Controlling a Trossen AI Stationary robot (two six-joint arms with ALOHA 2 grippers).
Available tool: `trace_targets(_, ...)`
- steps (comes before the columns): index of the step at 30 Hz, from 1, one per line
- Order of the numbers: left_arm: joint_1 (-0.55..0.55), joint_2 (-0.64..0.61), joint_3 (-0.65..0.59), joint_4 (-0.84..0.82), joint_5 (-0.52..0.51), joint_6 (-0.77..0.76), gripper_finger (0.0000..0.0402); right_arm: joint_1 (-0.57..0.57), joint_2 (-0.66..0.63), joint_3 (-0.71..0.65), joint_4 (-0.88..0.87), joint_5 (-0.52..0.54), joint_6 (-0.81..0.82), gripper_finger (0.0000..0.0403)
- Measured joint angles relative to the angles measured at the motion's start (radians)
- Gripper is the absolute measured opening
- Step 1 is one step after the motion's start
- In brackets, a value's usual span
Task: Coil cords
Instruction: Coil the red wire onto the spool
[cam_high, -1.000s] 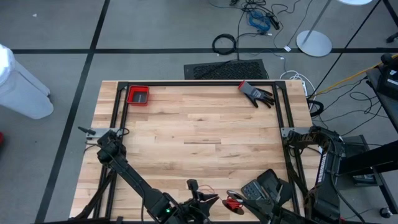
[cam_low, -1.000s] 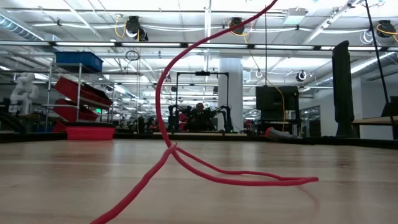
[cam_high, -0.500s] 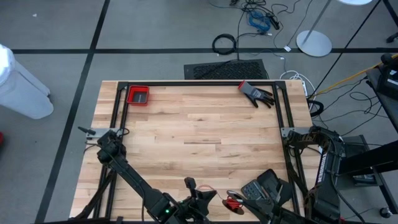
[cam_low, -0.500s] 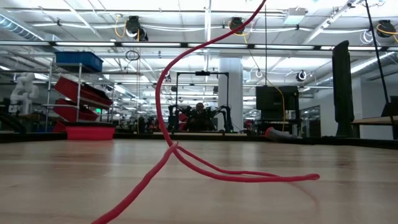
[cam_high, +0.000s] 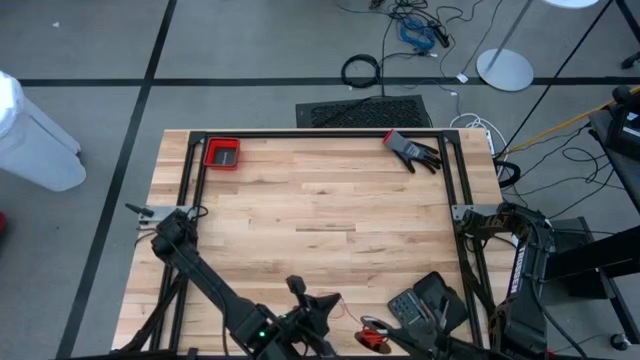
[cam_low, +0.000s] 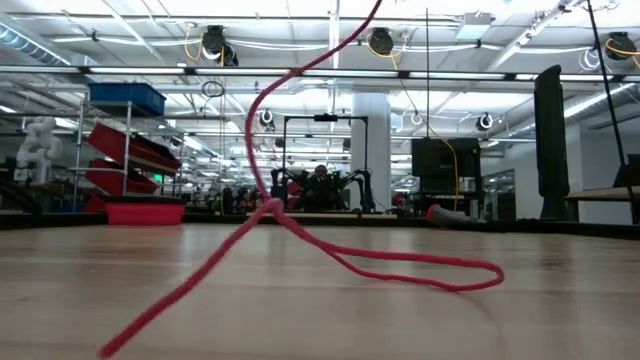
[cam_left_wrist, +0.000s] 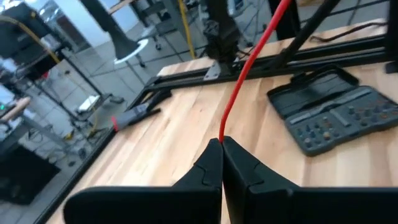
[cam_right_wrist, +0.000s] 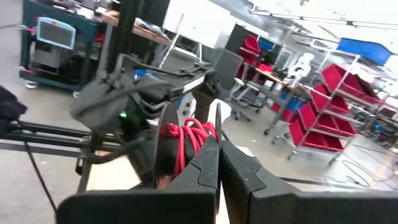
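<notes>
Left gripper (cam_left_wrist: 222, 144) is at the near edge of the table (cam_high: 320, 200), about mid-width, fingers pressed together on the red cord (cam_left_wrist: 249, 68), pinching it right at the tips. From there the cord rises taut and straight away from the fingers. Right gripper (cam_right_wrist: 218, 149) sits just beside it towards the near right corner, also clamped tight, with a bunch of red cord loops gathered at its fingertips. Down at table level, the cord climbs off the wood, kinks at a crossing and leaves one flat loop hanging above the surface. A dark tool case (cam_left_wrist: 323, 109) lies near the right edge.
</notes>
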Motion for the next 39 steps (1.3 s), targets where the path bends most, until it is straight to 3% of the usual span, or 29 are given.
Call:
trace_targets(9, 0.004, -0.007, 0.0, -0.213, -0.075, -0.211, 0.0, -0.001, 0.0, 0.0, 0.021, -0.078, 0.009, 0.0)
trace_targets(25, -0.07, -0.062, 0.0, -0.235, -0.093, -0.249, 0.0, 0.0, 0.0, 0.0, 0.017, -0.077, 0.022, 0.0)
trace_targets(32, -0.06, -0.058, 0.0, -0.228, -0.06, -0.293, 0.0, -0.001, 0.0, 0.0, 0.02, -0.069, 0.017, 0.0)
trace_targets(39, -0.022, -0.055, 0.0, -0.176, -0.075, -0.259, 0.0, -0.043, 0.0, 0.0, 0.02, 0.007, 0.026, 0.0)
